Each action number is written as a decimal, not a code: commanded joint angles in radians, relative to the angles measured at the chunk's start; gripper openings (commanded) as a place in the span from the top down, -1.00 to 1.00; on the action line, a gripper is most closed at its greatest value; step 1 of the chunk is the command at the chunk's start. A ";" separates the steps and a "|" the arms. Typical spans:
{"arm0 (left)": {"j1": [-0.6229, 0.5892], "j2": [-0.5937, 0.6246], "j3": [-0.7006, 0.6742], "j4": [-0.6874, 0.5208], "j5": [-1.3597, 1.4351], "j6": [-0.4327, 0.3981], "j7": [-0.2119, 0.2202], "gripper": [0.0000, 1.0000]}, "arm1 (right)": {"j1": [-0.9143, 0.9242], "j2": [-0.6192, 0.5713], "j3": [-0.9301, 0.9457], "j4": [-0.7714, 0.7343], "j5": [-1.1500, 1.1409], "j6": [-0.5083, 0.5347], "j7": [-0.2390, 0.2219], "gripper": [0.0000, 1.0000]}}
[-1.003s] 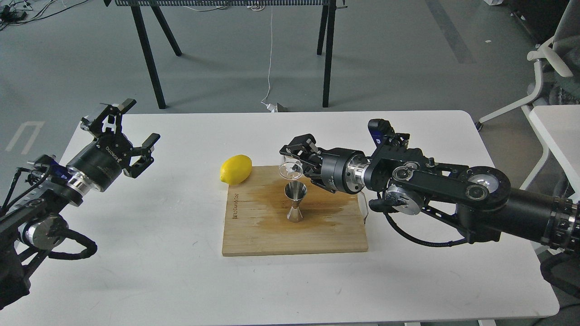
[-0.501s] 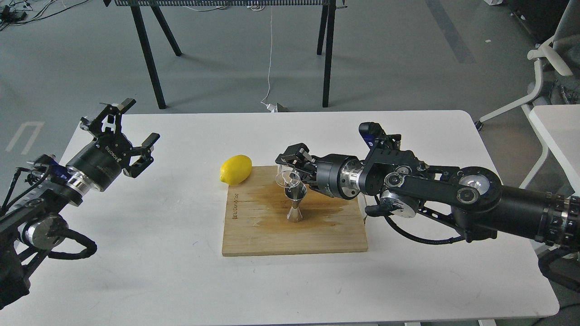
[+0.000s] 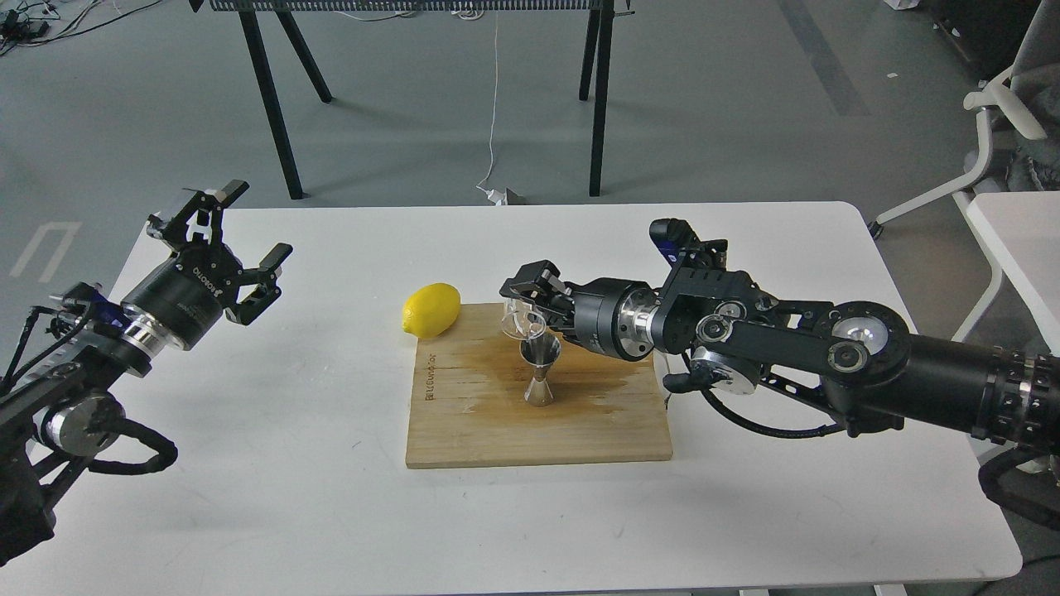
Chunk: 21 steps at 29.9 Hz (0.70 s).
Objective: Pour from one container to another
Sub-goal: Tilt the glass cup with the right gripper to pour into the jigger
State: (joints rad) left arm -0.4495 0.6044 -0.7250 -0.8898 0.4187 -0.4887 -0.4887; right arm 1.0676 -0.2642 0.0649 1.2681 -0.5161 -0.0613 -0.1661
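Observation:
A steel hourglass jigger [image 3: 540,371] stands upright on a wooden cutting board [image 3: 497,430] at mid-table. My right gripper [image 3: 530,308] is shut on a small clear cup [image 3: 520,320], holding it just behind and above the jigger's mouth. The cup is tipped over, its mouth turned down and to the left, its rim close to the jigger's rim. I cannot tell whether any liquid is flowing. My left gripper [image 3: 242,248] hovers open over the table's left side, far from both, with nothing between its fingers.
A yellow lemon [image 3: 431,310] lies at the board's far left corner. A dark wet stain [image 3: 613,385] spreads over the board around the jigger. Black table legs [image 3: 267,91] stand on the floor beyond the white table [image 3: 331,513]; a chair [image 3: 994,141] is at the right.
My right gripper moved a little left and down and rolled the clear cup further over, bringing it closer to the jigger's mouth. The left arm stayed still.

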 commanded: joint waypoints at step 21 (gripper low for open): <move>0.000 0.002 -0.001 0.000 0.000 0.000 0.000 -0.98 | 0.043 -0.006 -0.066 0.004 -0.038 0.006 0.000 0.18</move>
State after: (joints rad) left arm -0.4495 0.6060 -0.7256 -0.8898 0.4187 -0.4887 -0.4887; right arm 1.1089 -0.2675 0.0103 1.2695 -0.5513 -0.0596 -0.1660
